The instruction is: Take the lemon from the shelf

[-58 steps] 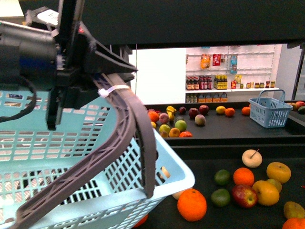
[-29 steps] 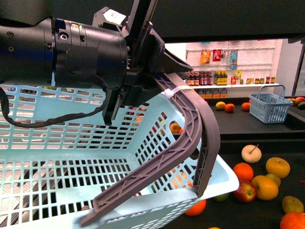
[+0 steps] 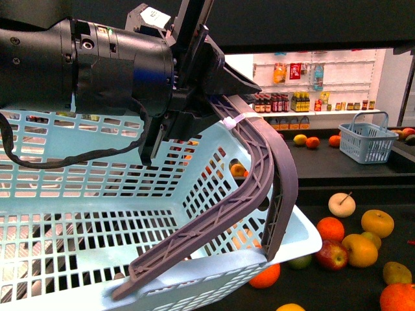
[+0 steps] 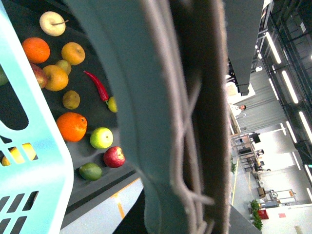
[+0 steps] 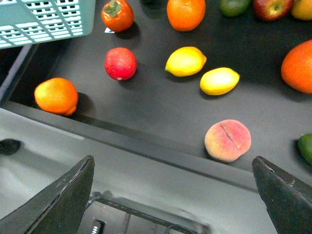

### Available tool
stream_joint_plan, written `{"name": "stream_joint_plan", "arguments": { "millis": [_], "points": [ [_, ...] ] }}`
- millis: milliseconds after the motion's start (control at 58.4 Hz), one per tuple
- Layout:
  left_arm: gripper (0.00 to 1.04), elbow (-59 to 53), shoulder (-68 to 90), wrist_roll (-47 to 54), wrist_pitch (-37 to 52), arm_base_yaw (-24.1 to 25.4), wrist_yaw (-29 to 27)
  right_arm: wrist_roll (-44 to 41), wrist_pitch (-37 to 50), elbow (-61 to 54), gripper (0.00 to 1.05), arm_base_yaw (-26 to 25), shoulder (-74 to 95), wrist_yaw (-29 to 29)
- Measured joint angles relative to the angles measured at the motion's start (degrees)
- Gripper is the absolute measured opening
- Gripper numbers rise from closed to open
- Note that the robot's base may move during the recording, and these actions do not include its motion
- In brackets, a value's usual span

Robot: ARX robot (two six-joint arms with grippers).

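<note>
Left gripper, fingers clamped on the basket handle, is settling (its drift nearly over); right gripper is hovering, fingers apart, short of the lemon.

Front view is blocked: the light-blue basket eats everything from 6 round to 9 o'clock, its grey handle arcs through the middle, and the left arm fills 10 to 12. Only open lane is 3 to 5 o'clock over the shelf, dotted with loose fruit. Ahead of the right gripper, jaws wide apart, the lemon has bare tray on the rim side; a second lemon sits just beside it, a red fruit near its other side, a peach by the rim
</note>
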Motion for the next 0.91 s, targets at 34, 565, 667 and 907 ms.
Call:
{"name": "stream_joint_plan", "arguments": {
  "millis": [34, 565, 667, 907],
  "points": [
    [0.08, 0.0, 0.0, 0.0, 0.0, 0.0, 0.0, -1.9, 2.6, 1.5, 0.97, -0.5, 4.5, -0.8],
    [0.08, 0.0, 0.1, 0.0, 0.0, 0.0, 0.1, -29.1, 16.4, 34.3, 0.97, 3.6, 63.6, -3.1],
    [0.08, 0.0, 0.1, 0.0, 0.0, 0.0, 0.0, -33.2, 16.8, 39.8, 0.97, 4.2, 69.4, -0.7],
    [0.08, 0.0, 0.1, 0.0, 0.0, 0.0, 0.0, -41.7, 17.1, 48.5, 0.97, 5.8, 79.4, 2.3]
  ]
}}
